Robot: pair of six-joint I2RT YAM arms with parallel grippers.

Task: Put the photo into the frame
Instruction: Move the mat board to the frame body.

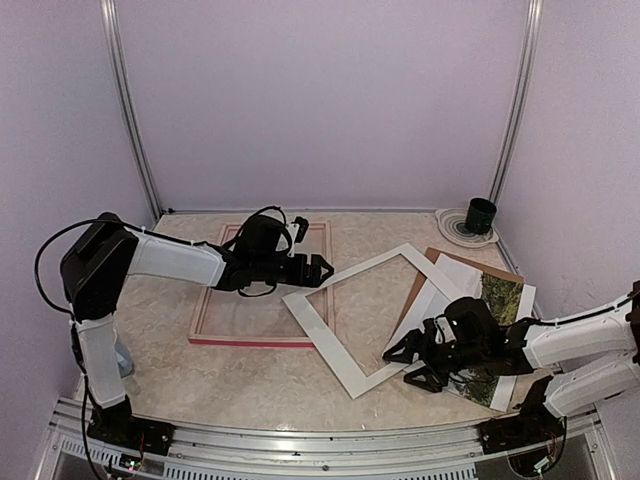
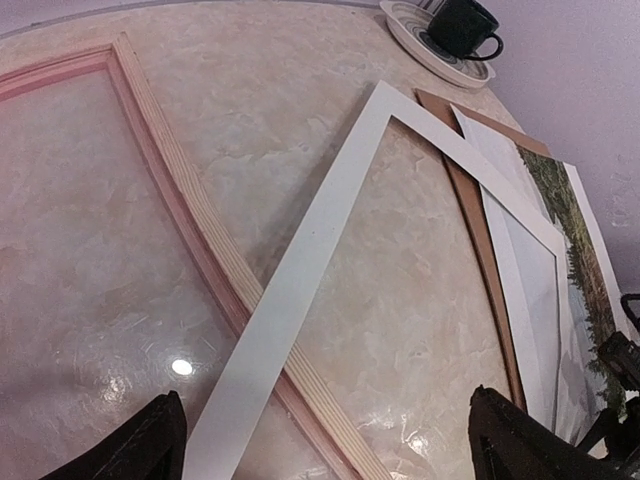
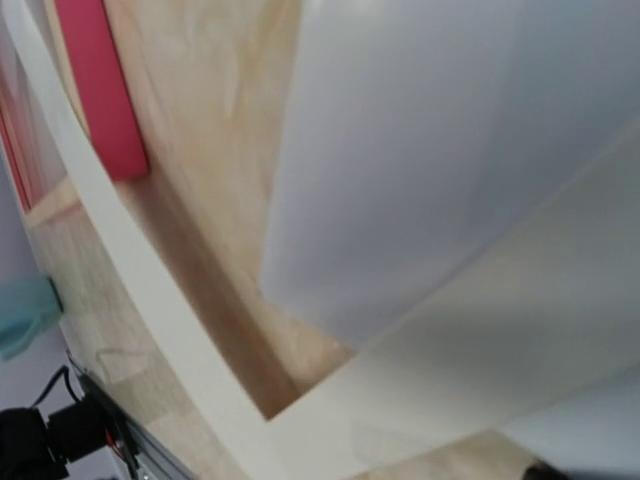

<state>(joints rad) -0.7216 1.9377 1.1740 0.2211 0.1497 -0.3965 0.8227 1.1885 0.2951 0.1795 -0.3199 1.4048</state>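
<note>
Pink-red wood frame (image 1: 258, 341) lies flat at nine o'clock, the left gripper (image 1: 324, 268) spread wide over its three o'clock rail. The photo (image 1: 497, 296) rests at four o'clock beside the right gripper (image 1: 408, 364) (jaws also apart, nothing held). It looks light, floppy and easily creased, so a free edge seems the safest hold. No writing is legible.
</note>
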